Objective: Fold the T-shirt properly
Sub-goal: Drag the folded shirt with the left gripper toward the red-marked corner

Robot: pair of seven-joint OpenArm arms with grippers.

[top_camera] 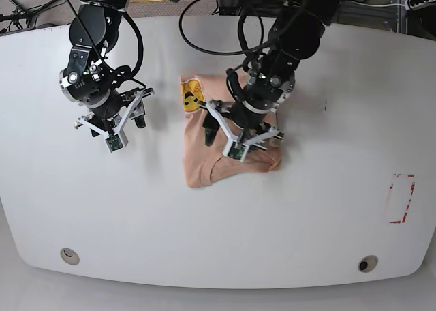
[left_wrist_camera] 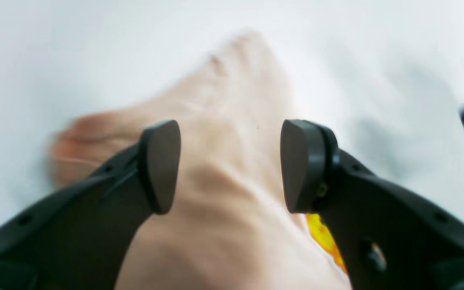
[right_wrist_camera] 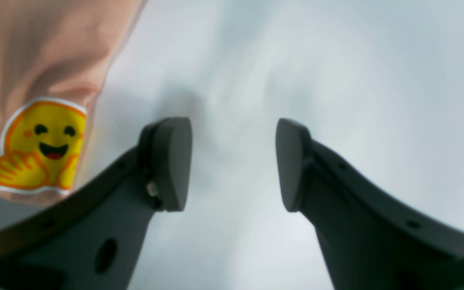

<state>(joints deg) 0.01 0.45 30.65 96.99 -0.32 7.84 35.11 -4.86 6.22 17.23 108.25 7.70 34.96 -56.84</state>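
The peach-pink T-shirt (top_camera: pixel 201 154) lies bunched in a rough folded block at the middle of the white table, with its yellow cartoon-face patch (top_camera: pixel 191 95) facing up at its far left corner. My left gripper (top_camera: pixel 243 130) hovers over the shirt's right half, open. In the left wrist view the shirt (left_wrist_camera: pixel 216 241) lies between and below the spread fingers of the gripper (left_wrist_camera: pixel 230 165), and the patch (left_wrist_camera: pixel 324 237) peeks out beside one finger. My right gripper (top_camera: pixel 112 116) is open and empty over bare table, left of the shirt. In the right wrist view the gripper (right_wrist_camera: pixel 234 163) shows only table between its fingers; the shirt (right_wrist_camera: pixel 34 48) and patch (right_wrist_camera: pixel 40 147) are at the left.
The white table (top_camera: pixel 327 209) has a red marked rectangle (top_camera: pixel 400 198) near its right edge and two round holes (top_camera: pixel 68 256) (top_camera: pixel 368 264) along the front. Cables and arm bases crowd the back edge (top_camera: pixel 218 4).
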